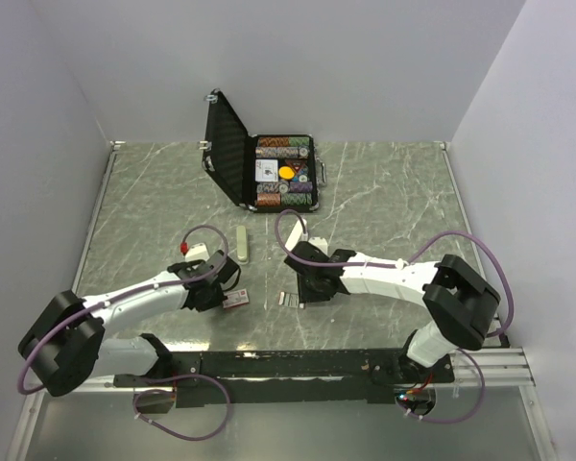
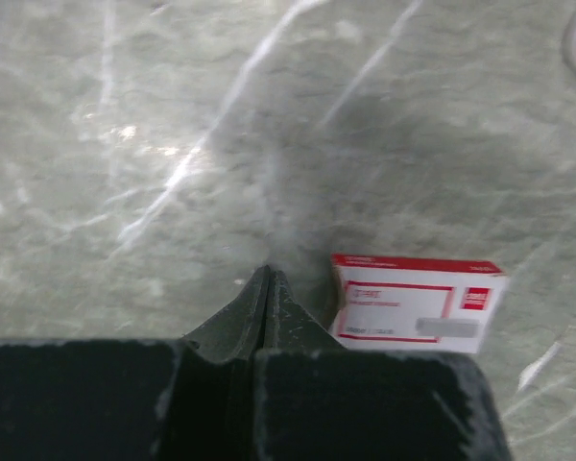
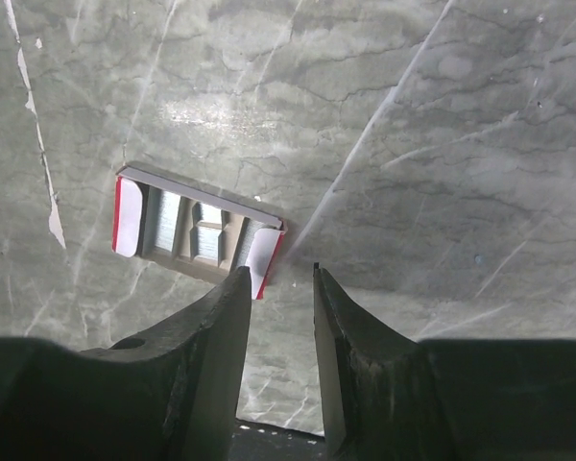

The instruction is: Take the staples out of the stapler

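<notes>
A pale stapler [image 1: 242, 243] lies closed on the table between the arms. My left gripper [image 1: 221, 291] is shut and empty; in the left wrist view its tips [image 2: 269, 277] sit low over the table just left of a red-and-white staple box sleeve [image 2: 418, 303], which also shows in the top view [image 1: 236, 301]. My right gripper [image 1: 299, 291] is open and empty [image 3: 276, 273]. Just beyond its left finger lies the box's open inner tray [image 3: 198, 230], with silvery staples [image 3: 162, 215] in its compartments. The tray also shows in the top view [image 1: 288, 300].
An open black case of poker chips [image 1: 272, 169] stands at the back centre, its lid upright. The marble table [image 1: 384, 206] is walled on three sides. The arms' base rail [image 1: 298, 365] runs along the near edge.
</notes>
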Available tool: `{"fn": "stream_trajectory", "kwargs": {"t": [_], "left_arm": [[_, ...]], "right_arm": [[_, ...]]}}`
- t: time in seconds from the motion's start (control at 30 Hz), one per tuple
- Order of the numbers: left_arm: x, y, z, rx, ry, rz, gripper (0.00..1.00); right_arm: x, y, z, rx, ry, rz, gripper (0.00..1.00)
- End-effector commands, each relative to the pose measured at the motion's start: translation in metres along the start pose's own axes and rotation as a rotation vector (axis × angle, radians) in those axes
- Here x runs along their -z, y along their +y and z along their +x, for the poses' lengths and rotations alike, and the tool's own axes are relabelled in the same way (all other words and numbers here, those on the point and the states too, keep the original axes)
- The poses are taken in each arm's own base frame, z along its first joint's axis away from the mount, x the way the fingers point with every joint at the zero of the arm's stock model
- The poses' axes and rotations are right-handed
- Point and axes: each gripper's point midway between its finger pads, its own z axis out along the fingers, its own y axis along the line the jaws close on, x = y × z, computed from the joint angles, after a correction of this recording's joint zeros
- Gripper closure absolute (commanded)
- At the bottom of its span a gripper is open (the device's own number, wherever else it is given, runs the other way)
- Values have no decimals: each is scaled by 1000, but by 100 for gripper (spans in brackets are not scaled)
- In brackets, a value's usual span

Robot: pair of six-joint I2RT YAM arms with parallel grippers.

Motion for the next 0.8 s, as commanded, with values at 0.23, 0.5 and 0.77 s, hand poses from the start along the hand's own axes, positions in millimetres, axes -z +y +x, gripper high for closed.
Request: {"fn": "stream_trajectory", "kwargs": {"t": [0.23,0.5,0.77], "left_arm": [[-7,-36,-5,-30,17,107,99],[-9,-41,-4,-52,27,126,99],[-10,-48,-1,-76,44,156,99]], "right_arm": [[-2,7,-7,-14,-13,-14,62],[-7,8,-8,-15,-12,-12,64],[-12,8,-9,-16,-9,-17,66]]}}
